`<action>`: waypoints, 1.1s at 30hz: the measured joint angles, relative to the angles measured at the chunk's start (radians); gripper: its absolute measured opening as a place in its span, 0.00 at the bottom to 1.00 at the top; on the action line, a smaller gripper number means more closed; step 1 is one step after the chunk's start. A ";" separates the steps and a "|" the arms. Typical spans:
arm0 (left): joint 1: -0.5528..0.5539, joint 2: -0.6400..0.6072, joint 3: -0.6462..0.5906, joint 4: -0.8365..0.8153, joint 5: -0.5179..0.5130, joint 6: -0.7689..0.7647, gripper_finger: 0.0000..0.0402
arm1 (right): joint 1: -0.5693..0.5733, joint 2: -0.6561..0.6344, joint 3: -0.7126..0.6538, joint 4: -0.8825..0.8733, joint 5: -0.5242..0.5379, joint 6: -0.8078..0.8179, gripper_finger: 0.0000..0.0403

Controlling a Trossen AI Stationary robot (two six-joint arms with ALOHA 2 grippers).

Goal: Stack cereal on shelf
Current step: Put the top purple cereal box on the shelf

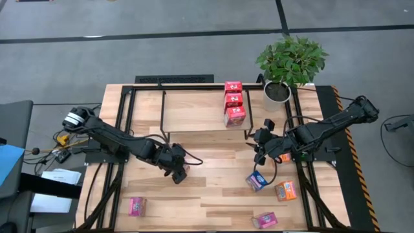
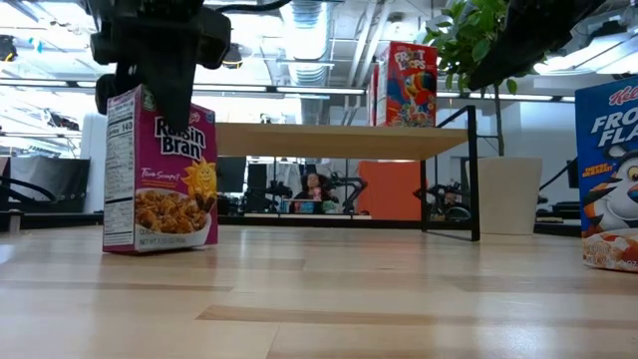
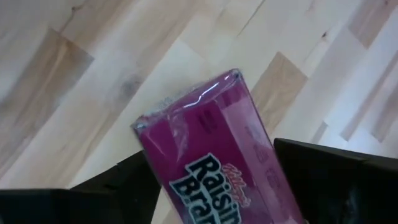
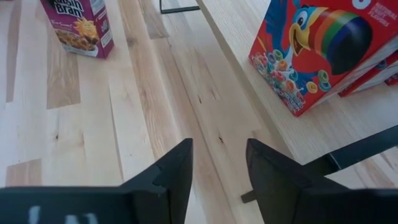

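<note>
My left gripper (image 1: 178, 169) is closing on a magenta-pink Raisin Bran box (image 2: 159, 175) near the table's middle. My right gripper (image 4: 217, 165) hangs open and holds nothing, in front of the shelf's right end (image 1: 262, 147). The shelf (image 1: 194, 110), a black tube frame with a light board, stands at the far side. Three red boxes (image 1: 233, 101) stand on it in a row; the low view shows one red box (image 2: 404, 85). Other boxes lie on the table: orange-and-blue ones (image 1: 257, 180), (image 1: 285, 190), and pink ones (image 1: 264, 220), (image 1: 136, 206). My left gripper comes from above, pointing down, and has the magenta box's top end (image 3: 199, 118) between its two fingers (image 3: 329, 180), one on each side. The box stands upright below the fingers, and its bottom edge (image 2: 159, 247) looks to be on the tabletop.
A potted plant (image 1: 291, 65) stands at the shelf's far right corner. An orange box (image 1: 284, 157) lies partly under my right arm. A Frosted Flakes box (image 2: 608, 175) shows at the low view's right edge. Bare tabletop (image 1: 213, 188) lies between the two grippers.
</note>
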 joint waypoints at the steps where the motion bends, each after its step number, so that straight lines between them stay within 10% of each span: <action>1: 0.002 -0.001 0.000 0.000 0.009 -0.003 0.67 | 0.000 0.000 0.000 0.000 0.000 0.000 0.43; 19: 0.034 -0.013 0.038 -0.055 0.131 0.006 0.25 | 0.000 0.000 0.000 0.000 0.001 0.001 0.35; 26: 0.080 -0.013 0.287 -0.245 0.103 0.213 0.27 | 0.000 0.000 0.000 0.000 0.001 0.000 0.33; 33: 0.201 -0.013 0.650 -0.467 -0.134 0.596 0.26 | 0.000 0.000 0.000 0.000 0.001 0.000 0.34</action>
